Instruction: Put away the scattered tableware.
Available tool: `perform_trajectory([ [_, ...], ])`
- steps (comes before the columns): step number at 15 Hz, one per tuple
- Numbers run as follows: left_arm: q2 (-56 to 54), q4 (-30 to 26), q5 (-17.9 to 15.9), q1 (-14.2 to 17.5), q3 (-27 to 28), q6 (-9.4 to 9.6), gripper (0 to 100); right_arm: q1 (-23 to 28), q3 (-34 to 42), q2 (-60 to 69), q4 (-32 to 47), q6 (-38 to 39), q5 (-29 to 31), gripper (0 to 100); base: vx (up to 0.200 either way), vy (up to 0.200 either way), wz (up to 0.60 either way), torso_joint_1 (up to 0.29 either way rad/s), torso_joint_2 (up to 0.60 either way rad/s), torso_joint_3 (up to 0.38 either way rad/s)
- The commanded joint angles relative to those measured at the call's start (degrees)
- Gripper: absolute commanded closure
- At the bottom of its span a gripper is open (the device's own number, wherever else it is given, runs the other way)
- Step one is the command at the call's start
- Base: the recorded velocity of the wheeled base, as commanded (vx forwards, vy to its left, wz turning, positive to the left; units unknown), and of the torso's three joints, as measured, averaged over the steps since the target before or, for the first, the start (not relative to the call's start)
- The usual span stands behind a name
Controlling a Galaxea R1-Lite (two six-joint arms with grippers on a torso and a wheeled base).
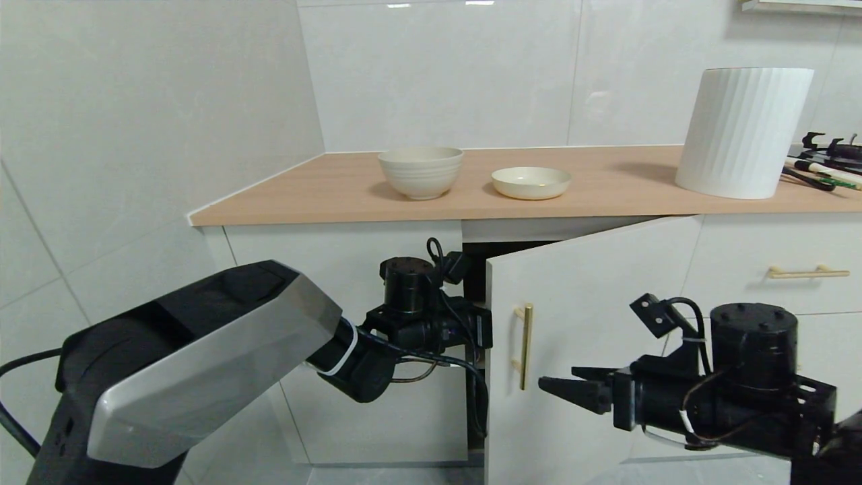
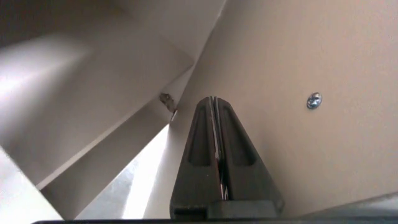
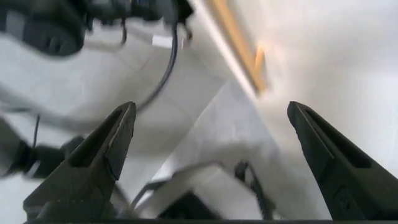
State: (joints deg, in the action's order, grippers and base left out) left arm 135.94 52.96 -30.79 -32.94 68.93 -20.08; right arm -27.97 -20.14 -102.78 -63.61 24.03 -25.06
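left arm (image 1: 202, 357): silver-black shell | right wrist (image 1: 754, 350): black, cabled | right pincer (image 3: 209, 112): black, tapered

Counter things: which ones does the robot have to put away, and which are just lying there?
For the job:
- bowl
- shallow dish beside it
- half-open cabinet door below the counter

Just lying about:
- tall white ribbed container
- pens and tools at the counter's right end

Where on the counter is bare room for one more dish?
The countertop is bare from its left end to the bowl, and in a narrower stretch between the shallow dish and the ribbed white container. Bowl and dish stand close. The right end, with tools beside the container, is crowded.
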Motion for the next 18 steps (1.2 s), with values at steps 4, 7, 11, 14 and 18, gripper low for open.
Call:
perform_trajectory([
  [4,-3.1,0.0,0.1,-1.1,-2.6,0.04,100,-0.1,12.1,13.5,0.0,0.1,-0.2,0,0.000,0.000,0.00,0.000,0.00,0.000],
  [7,-5.0,0.0,0.0,-2.2,-4.5,0.04,100,-0.5,14.5,15.9,0.0,0.0,-0.2,0,-0.133,0.000,0.00,-0.002,0.00,0.000],
  [11,-4.8,0.1,0.0,-3.7,-4.4,-0.05,100,-1.7,14.9,15.9,0.1,0.1,-0.1,0,-0.200,0.000,0.00,-0.002,0.00,0.002],
  [14,-3.7,-1.0,-0.1,-4.1,-2.3,-0.05,100,-1.8,15.1,15.9,0.1,0.1,-0.2,0,0.000,0.000,0.00,0.000,0.00,0.000],
  [18,-2.6,-7.1,0.0,-4.7,3.7,-0.05,100,-2.3,15.1,15.8,0.1,0.1,-0.2,0,0.000,0.000,0.00,0.000,0.00,0.000],
])
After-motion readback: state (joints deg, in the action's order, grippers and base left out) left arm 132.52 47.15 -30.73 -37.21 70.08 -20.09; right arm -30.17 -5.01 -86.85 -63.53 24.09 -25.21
